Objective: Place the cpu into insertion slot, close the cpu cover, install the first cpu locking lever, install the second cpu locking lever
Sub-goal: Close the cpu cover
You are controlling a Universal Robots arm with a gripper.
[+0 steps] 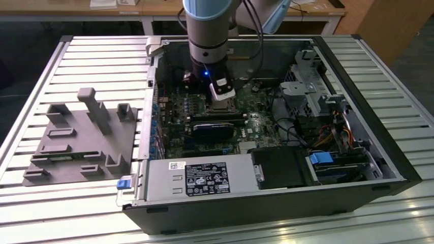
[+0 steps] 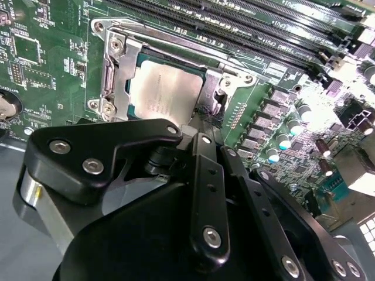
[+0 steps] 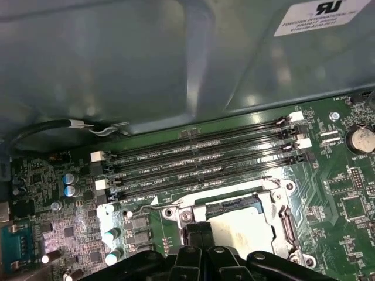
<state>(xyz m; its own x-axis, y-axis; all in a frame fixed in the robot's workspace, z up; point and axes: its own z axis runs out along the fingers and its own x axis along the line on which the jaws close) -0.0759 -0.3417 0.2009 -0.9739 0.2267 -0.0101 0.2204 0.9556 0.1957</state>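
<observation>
We hold our gripper (image 3: 199,233) closed and empty at the edge of the cpu cover (image 2: 117,73), seemingly to push. The cpu (image 2: 167,91) lies seated in the insertion slot (image 3: 234,205), far inside the case (image 1: 271,208).

the gripper (image 3: 199,234) sits with its two black fingers pressed together just beside the silver cpu (image 3: 243,231), which lies inside the metal frame of the cpu cover (image 3: 225,195). past it run four long memory slots (image 3: 199,157) (black, side by side) on the green board (image 3: 345,205), then the grey case wall (image 3: 146,64).
</observation>
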